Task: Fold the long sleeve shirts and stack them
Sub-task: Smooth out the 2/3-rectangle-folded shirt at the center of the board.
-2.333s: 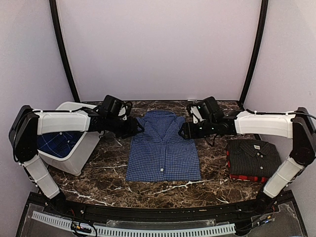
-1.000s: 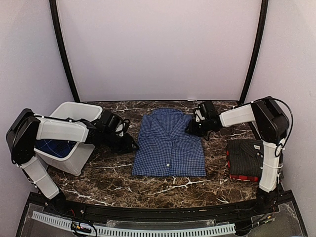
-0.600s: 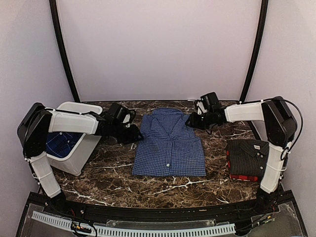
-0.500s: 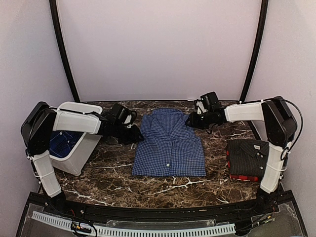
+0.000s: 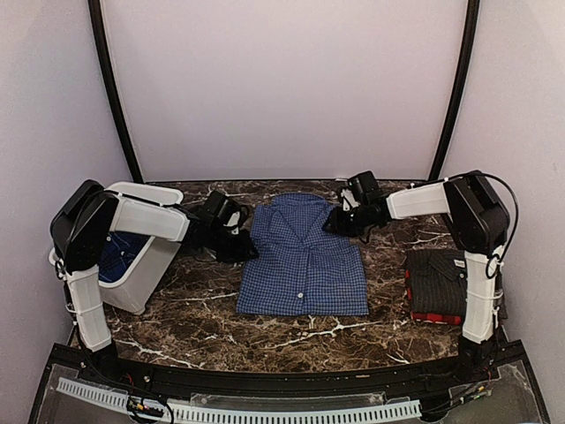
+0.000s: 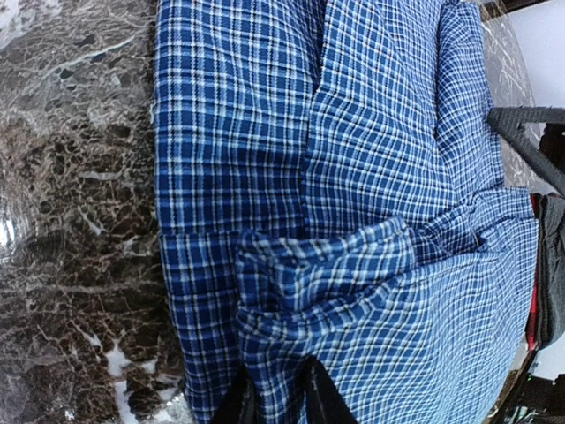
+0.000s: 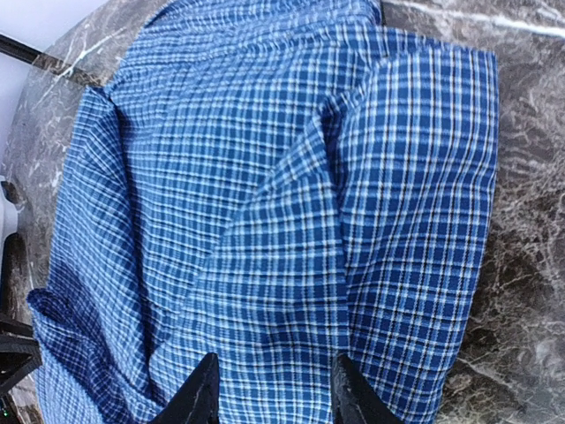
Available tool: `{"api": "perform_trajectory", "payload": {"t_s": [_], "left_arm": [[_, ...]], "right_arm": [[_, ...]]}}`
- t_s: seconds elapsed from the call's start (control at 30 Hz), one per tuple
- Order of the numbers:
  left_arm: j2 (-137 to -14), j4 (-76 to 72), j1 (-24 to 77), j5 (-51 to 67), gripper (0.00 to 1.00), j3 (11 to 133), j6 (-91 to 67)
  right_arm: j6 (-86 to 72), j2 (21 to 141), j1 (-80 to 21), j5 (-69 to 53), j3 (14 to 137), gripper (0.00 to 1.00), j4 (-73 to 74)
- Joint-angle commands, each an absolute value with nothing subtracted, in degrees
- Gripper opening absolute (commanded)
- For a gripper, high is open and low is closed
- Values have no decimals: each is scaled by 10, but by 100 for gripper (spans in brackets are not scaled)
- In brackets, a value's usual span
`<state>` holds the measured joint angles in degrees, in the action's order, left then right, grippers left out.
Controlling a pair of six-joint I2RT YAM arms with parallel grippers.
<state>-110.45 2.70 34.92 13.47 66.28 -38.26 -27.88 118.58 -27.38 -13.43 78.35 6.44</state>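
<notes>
A blue-and-white check shirt (image 5: 302, 261) lies folded flat at the table's middle, collar toward the back. My left gripper (image 5: 250, 250) is at its left edge. In the left wrist view that gripper (image 6: 275, 399) is shut on a bunched fold of the check shirt (image 6: 353, 177). My right gripper (image 5: 331, 223) rests on the shirt's right shoulder. The right wrist view shows it (image 7: 275, 395) open, fingertips apart on the flat check cloth (image 7: 291, 194). At the right, a folded black pinstriped shirt (image 5: 446, 278) sits on a folded red-and-black plaid shirt (image 5: 433, 316).
A white plastic bin (image 5: 141, 287) leans at the table's left with dark blue cloth (image 5: 115, 256) inside it. Bare marble table (image 5: 203, 300) shows between the bin and the shirt, and along the front edge. Black frame posts rise at the back corners.
My left gripper has lowered at the shirt's left edge and closed on a fold. My right gripper has shifted slightly left over the shoulder, still open.
</notes>
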Motion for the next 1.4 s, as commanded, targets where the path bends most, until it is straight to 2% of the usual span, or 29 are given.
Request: {"api": "perform_trajectory", "payload": {"t_s": [0.0,0.33,0.47,0.83,0.97,1.03,1.17,1.23,1.37], "left_arm": [[-1092,6,347,146,15,664,-384],[-1061,-12,347,127,1,633,-388],[-1051,6,346,84,0,618,-396],[-1076,14,342,82,0,626,-399],[-1072,23,342,84,12,635,-394],[-1065,30,342,82,25,639,-391],[-1042,57,342,64,39,647,-384],[-1024,71,342,59,45,647,-381],[-985,90,342,73,49,634,-374]], "right_arm": [[-276,1207,-271,-141,801,40,60],[-285,1215,-261,-121,784,40,66],[-287,1218,-257,-119,782,39,69],[-276,1218,-255,-124,801,40,86],[-260,1180,-256,-116,809,44,104],[-251,1150,-255,-108,807,47,113],[-240,1093,-255,-94,788,51,127],[-240,1063,-256,-96,765,52,128],[-243,994,-258,-102,694,52,130]]}}
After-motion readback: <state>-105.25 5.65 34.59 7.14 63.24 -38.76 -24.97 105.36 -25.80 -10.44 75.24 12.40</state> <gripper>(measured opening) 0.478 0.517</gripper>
